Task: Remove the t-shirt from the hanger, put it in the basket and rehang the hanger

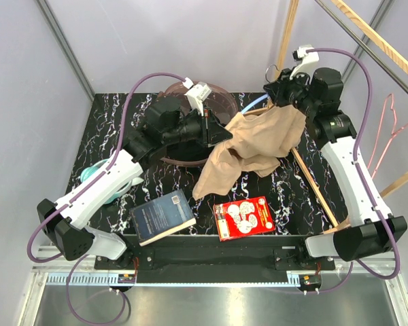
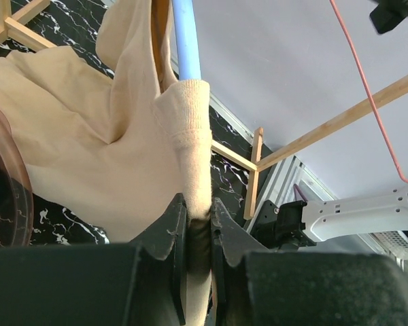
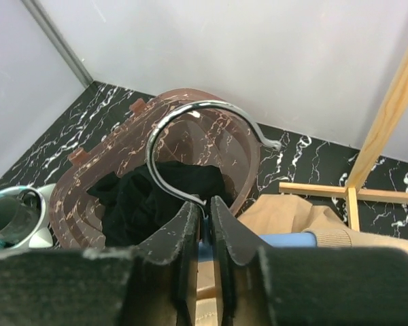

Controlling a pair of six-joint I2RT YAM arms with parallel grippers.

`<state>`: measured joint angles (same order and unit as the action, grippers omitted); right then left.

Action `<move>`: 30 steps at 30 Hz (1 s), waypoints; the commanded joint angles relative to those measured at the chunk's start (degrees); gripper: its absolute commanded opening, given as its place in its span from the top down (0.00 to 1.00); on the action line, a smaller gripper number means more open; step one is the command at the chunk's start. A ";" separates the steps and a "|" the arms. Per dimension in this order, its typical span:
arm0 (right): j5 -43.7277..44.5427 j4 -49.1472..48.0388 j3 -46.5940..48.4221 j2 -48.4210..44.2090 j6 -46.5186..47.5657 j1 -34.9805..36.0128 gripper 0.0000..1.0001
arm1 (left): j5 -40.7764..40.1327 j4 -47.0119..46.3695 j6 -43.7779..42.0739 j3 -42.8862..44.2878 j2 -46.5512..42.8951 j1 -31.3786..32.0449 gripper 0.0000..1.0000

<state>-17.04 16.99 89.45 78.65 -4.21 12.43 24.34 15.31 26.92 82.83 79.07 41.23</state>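
Observation:
A tan t-shirt [image 1: 248, 146] hangs in the air between my two grippers, still over a blue hanger [image 2: 186, 41]. My left gripper [image 1: 214, 131] is shut on the plain cloth of the t-shirt [image 2: 189, 136] at its left side. My right gripper [image 1: 280, 92] is shut on the hanger at the base of its metal hook [image 3: 190, 146], above the shirt's right end. The blue hanger arm [image 3: 285, 239] shows beside the tan cloth [image 3: 285, 210] in the right wrist view. Most of the hanger is hidden under the shirt.
A brown round basket [image 1: 221, 98] with black cloth [image 3: 149, 197] stands at the back. A blue book [image 1: 162, 216] and a red card pack [image 1: 243, 217] lie at the front. A wooden rack [image 1: 313, 183] runs along the right, with a pink wire hanger [image 1: 387, 132]. A teal object [image 1: 95, 173] lies at the left.

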 commanded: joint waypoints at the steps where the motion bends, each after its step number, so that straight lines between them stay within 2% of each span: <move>1: 2.44 -7.32 -3.22 -5.60 -2.20 -0.30 0.87 | 2.29 -9.68 1.29 0.41 -2.78 -0.19 1.00; 2: 3.40 -7.50 -3.75 -5.96 -2.38 -0.30 0.92 | 2.21 -9.86 1.47 0.06 -2.95 -0.19 1.00; 3: 3.68 -7.76 -3.84 -6.31 -2.38 -0.30 1.00 | 1.94 -10.04 1.99 -0.12 -3.13 -0.19 1.00; 8: 6.66 -9.61 -6.04 -9.21 -2.82 -0.21 1.00 | 0.10 -9.95 3.58 -0.65 -3.30 -0.19 1.00; 11: 8.77 -9.79 -6.48 -10.10 -2.82 -0.21 1.00 | -2.18 -9.60 4.37 -1.87 -4.01 -0.19 0.80; 12: 9.47 -9.61 -6.57 -10.45 -2.82 -0.21 1.00 | -2.71 -9.60 4.55 -2.23 -4.44 -0.19 0.65; 14: 10.96 -9.17 -6.83 -11.24 -2.74 -0.30 1.00 | -4.03 -9.60 4.64 -3.54 -5.59 -0.19 0.56; 15: 11.41 -9.08 -6.83 -11.50 -2.65 -0.30 1.00 | -4.21 -9.42 4.55 -3.90 -5.94 -0.19 0.47; 17: 12.11 -8.91 -7.18 -12.29 -2.30 -0.21 1.00 | -4.74 -9.16 4.37 -4.69 -6.91 -0.19 0.42; 22: 13.43 -8.73 -7.89 -14.40 -1.68 -0.30 1.00 | -6.14 -5.21 2.44 -6.35 -8.93 -0.19 0.36; 30: 14.58 -8.73 -8.77 -16.34 -1.77 -0.21 1.00 | -9.66 -2.39 0.51 -12.16 -13.41 -0.19 0.33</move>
<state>-4.27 13.15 80.34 64.62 -5.26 12.23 17.34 12.43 29.19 71.96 67.77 41.12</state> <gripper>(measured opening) 0.022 0.662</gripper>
